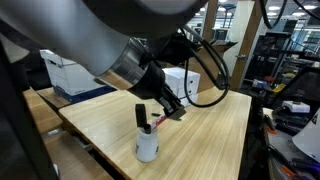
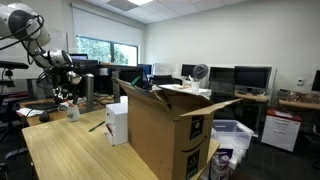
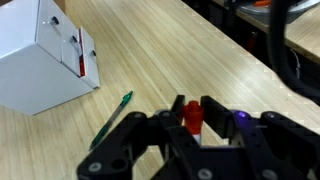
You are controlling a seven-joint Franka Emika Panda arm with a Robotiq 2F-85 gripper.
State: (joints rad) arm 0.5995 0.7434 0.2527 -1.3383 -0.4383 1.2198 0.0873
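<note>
My gripper is opening on a red-capped marker, whose cap sticks out between the two black fingers. In an exterior view the gripper hangs well above the wooden table, up and to the right of a white cup with a black marker standing in it. The red marker slants down from the gripper toward the cup's rim. In an exterior view from far off the gripper is above the same cup. A green pen lies flat on the table to the left of the fingers.
A white box with red marks stands beyond the green pen, and it also shows as the white box in an exterior view. A large open cardboard box takes up the table's near end. Desks, monitors and shelves ring the table.
</note>
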